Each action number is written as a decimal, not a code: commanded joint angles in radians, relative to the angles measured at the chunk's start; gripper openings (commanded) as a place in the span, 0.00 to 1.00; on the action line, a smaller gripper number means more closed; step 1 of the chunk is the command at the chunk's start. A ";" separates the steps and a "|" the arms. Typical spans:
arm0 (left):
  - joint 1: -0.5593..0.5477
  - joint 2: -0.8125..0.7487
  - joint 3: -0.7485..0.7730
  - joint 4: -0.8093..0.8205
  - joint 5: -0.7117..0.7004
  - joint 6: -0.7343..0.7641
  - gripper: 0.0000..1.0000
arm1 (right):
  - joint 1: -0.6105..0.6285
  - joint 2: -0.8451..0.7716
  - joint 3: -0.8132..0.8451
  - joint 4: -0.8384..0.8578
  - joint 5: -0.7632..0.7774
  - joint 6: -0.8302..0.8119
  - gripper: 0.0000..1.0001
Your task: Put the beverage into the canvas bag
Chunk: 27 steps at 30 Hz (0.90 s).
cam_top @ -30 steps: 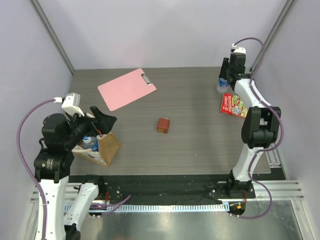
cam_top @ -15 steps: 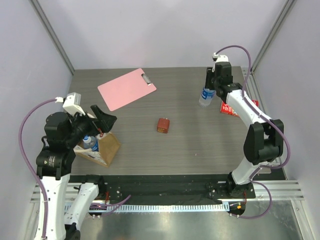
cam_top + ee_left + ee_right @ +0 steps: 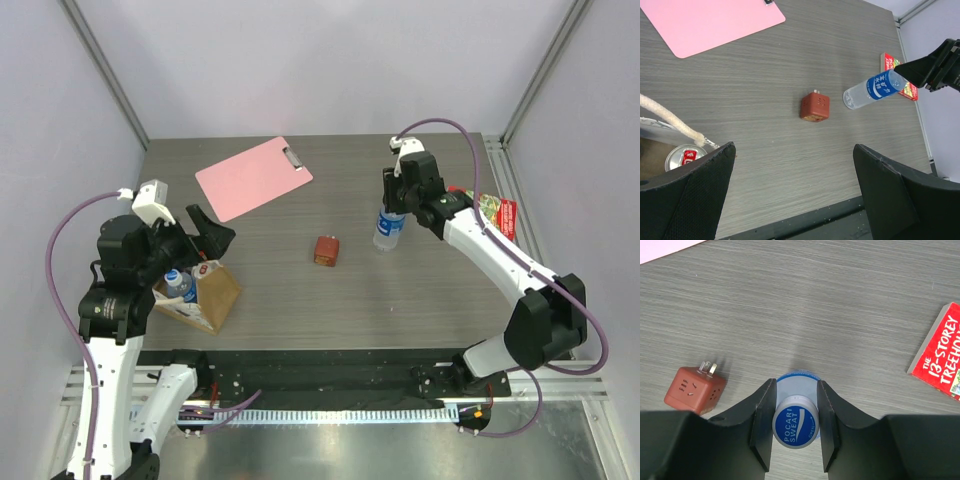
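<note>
Gripping the beverage bottle upright just below its cap, your right gripper has its jaws closed narrow on the neck, so the body hangs straight. Whether the base clears the table I cannot tell. The bottle is mid-table, just right of the small reddish-brown plug cube and well apart from the canvas bag at the near left edge. That bag stands mouth-up, with a can and another bottle inside. Your left gripper hovers above it, spread wide and holding nothing, probably to steady the bag or clear its cream handle.
</note>
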<state>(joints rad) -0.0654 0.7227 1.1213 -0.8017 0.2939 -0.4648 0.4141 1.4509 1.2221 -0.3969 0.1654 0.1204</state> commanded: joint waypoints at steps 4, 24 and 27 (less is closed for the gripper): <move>-0.005 -0.014 0.003 0.061 0.051 0.011 1.00 | 0.116 -0.150 -0.035 -0.005 0.039 0.050 0.06; -0.337 0.098 0.012 0.101 -0.154 -0.044 0.95 | 0.407 -0.328 -0.174 -0.094 0.118 0.189 0.36; -0.460 0.130 0.012 0.117 -0.252 -0.054 0.95 | 0.407 -0.336 -0.177 -0.077 0.157 0.177 0.55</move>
<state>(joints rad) -0.3977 0.8181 1.1217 -0.7479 0.1661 -0.4992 0.8173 1.1679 1.0367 -0.5468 0.2611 0.2783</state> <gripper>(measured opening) 0.956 0.478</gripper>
